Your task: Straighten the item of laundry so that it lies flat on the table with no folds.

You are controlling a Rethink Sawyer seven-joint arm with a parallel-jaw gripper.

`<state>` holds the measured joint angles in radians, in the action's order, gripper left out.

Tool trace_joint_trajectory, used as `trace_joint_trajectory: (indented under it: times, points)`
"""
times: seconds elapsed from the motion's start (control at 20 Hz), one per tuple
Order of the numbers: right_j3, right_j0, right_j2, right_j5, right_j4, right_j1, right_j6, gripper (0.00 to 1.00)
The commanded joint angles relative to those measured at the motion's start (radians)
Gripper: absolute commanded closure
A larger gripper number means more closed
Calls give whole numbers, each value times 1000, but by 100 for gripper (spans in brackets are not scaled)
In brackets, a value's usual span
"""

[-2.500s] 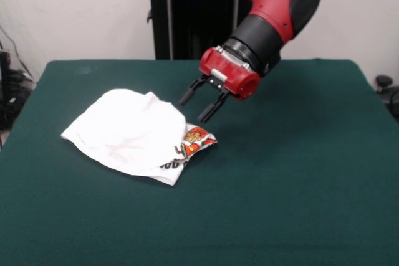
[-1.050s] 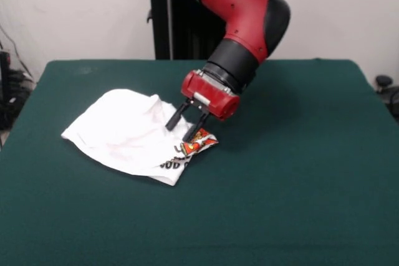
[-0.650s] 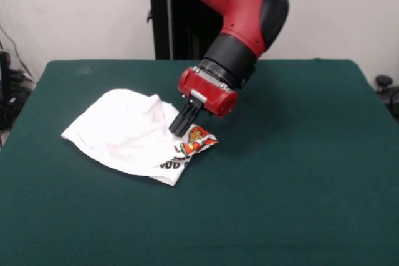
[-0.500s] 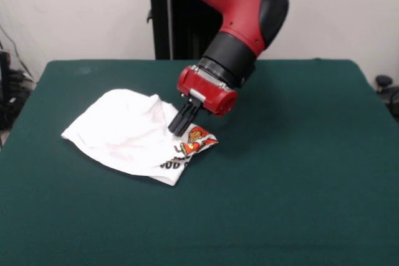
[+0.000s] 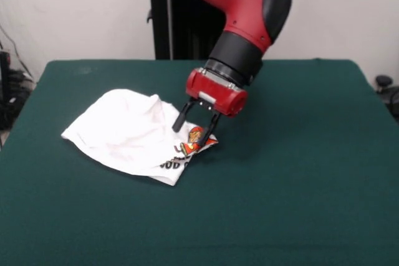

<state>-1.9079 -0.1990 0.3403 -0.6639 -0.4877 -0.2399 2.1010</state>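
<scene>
The table [image 5: 299, 172] carried a dark green, felt-like top that filled most of the front view, its far edge running below a plain pale wall. A black pedestal [image 5: 177, 20] stood behind that far edge, near the centre. Dark cabling and equipment showed at the left margin beside the table, and a small dark object showed at the right margin; neither could be identified further.

The item of laundry [image 5: 128, 132] lay on the left half of the table, between its near and far edges. It was a white garment, bunched and folded over on itself, with raised creases along its far side. A printed patch in red, orange and yellow, with black block lettering below it, was exposed only at the right-hand corner of the heap.

The red and black arm [image 5: 246, 10] descended from the top of the view and angled toward the left. The claw [image 5: 194, 128] was positioned over the right edge of the garment, just above the printed corner. Its two black fingers [image 5: 182, 116] were spread apart, with nothing held between them. Contact between the fingertips and the cloth could not be determined.
</scene>
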Motion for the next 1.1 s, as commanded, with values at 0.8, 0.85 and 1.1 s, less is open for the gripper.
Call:
trace_joint_trajectory:
  times: [0.8, 0.85, 1.1]
  points:
    - [-16, 175, -326, 154, 146, 22, 192, 100]
    - [-16, 168, -319, 162, 137, 20, 184, 100]
    - [-15, 200, -345, 176, 164, 21, 194, 100]
